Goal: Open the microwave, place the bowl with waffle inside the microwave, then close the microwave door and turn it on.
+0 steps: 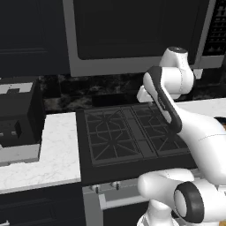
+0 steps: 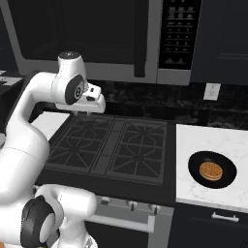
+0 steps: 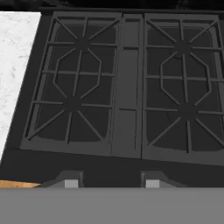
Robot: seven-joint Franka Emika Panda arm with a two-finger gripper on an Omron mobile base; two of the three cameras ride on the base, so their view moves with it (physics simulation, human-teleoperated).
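The gripper (image 3: 109,180) hangs over the stove (image 3: 122,83), jaws partly apart and holding nothing. The bowl with waffle (image 2: 211,170) sits on the table (image 2: 193,140) at the stove's three o'clock, well apart from the jaws. The microwave (image 2: 121,38) above has its door (image 2: 82,34) shut.

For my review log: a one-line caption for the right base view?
Arm poised over the stove, microwave door closed above, bowl with waffle waiting on the right counter.
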